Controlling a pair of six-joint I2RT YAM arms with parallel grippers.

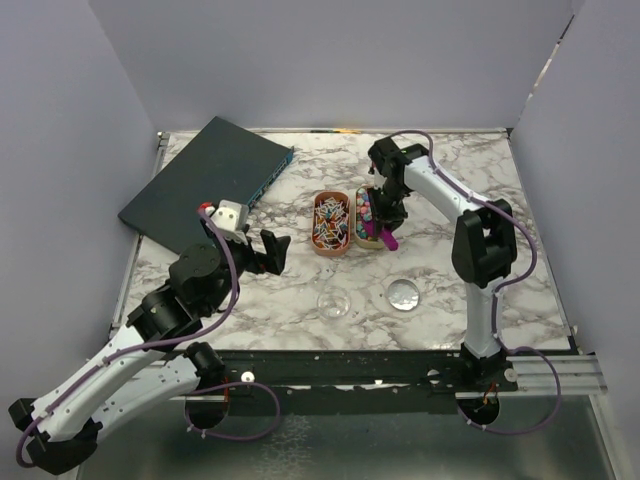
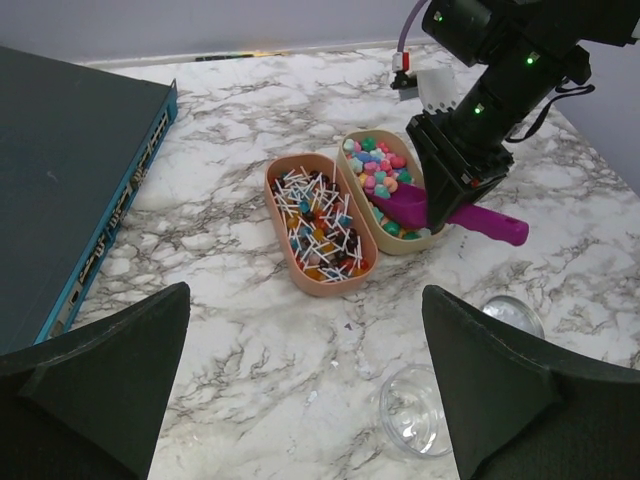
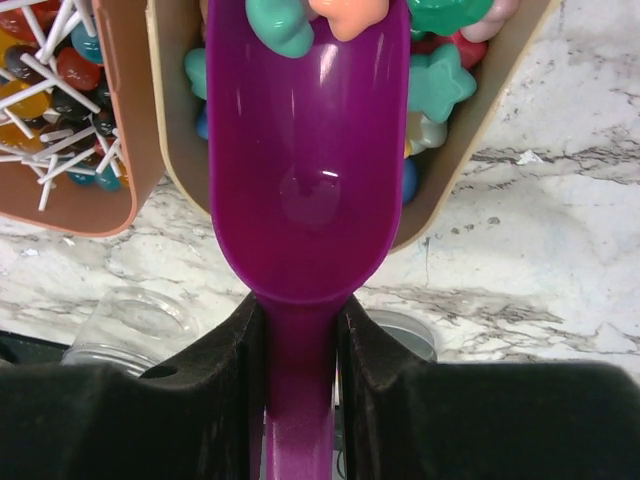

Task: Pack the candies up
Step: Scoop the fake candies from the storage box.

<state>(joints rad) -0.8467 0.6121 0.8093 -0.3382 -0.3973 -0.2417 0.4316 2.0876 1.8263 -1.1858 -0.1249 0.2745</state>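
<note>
**Scoop barely loaded; spill risk at tray lip**

Top view: right gripper (image 1: 383, 222) is clamped on the purple scoop (image 1: 386, 238), whose bowl sits in the tan tray (image 1: 359, 205). Left gripper (image 1: 272, 250) hangs with jaws apart, holding nothing. Two clear cups (image 1: 333, 303) appear unfilled.

Left wrist: candies (image 2: 378, 165) fill the tan tray; stick sweets (image 2: 318, 225) fill the pink tray (image 2: 272, 195).

Right wrist: only a few candies sit at the scoop's lip. A tilted lift could roll them onto the table (image 3: 560, 200), and a hard push could shove the tray.

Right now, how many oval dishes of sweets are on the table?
2. A brown oval plastic tray of stick candies lies on the left; a beige oval tray of bright sweets lies beside it, a purple plastic scoop dipped in.
</note>
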